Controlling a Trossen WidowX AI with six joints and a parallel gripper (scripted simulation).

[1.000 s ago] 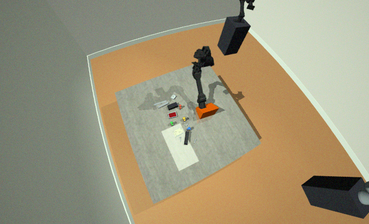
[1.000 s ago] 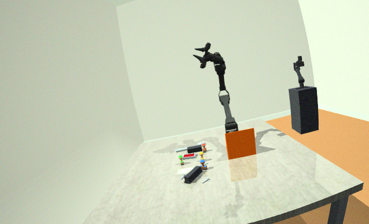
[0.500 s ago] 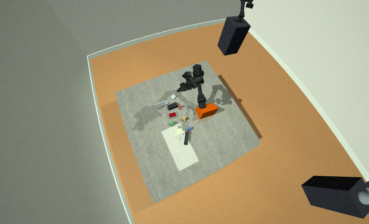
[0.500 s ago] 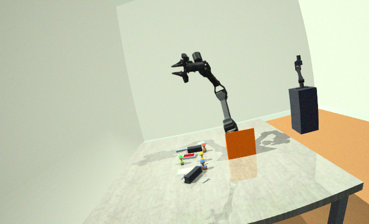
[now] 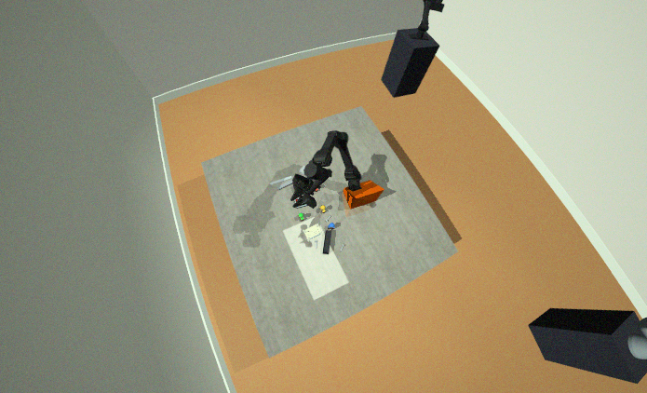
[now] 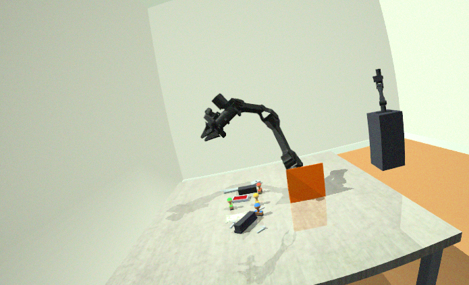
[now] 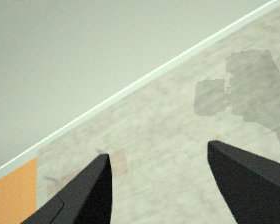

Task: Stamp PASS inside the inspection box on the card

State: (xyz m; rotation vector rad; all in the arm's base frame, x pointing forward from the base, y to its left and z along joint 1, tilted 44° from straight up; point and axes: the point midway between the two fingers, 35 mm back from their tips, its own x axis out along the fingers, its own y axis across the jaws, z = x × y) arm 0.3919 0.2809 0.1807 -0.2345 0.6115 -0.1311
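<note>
My gripper (image 6: pixel 204 138) (image 7: pixel 159 156) is open and empty, high above the bench, its fingers partly apart. Several small stamps stand on the bench: one with a green knob (image 5: pixel 301 216) (image 6: pixel 229 201), one yellow (image 5: pixel 323 209) (image 6: pixel 256 196), one blue (image 5: pixel 331 224) (image 6: pixel 257 205) and one red (image 6: pixel 258 185). Which one reads PASS cannot be told. The red ink pad (image 6: pixel 240 198) lies between the green and red stamps; the arm hides it in the top view. The cream card (image 5: pixel 312 231) (image 6: pixel 233 217) lies near the green and blue stamps; its box and print are too small to read.
A long black block (image 5: pixel 326 242) (image 6: pixel 245 222) lies beside the card. Another black block (image 6: pixel 247 189) lies behind the pad, near a pale strip (image 5: pixel 281 180) (image 6: pixel 230 190). A white sheet (image 5: pixel 320 273) lies by the card. An orange block (image 5: pixel 364 194) (image 6: pixel 306 182) is at the arm's base.
</note>
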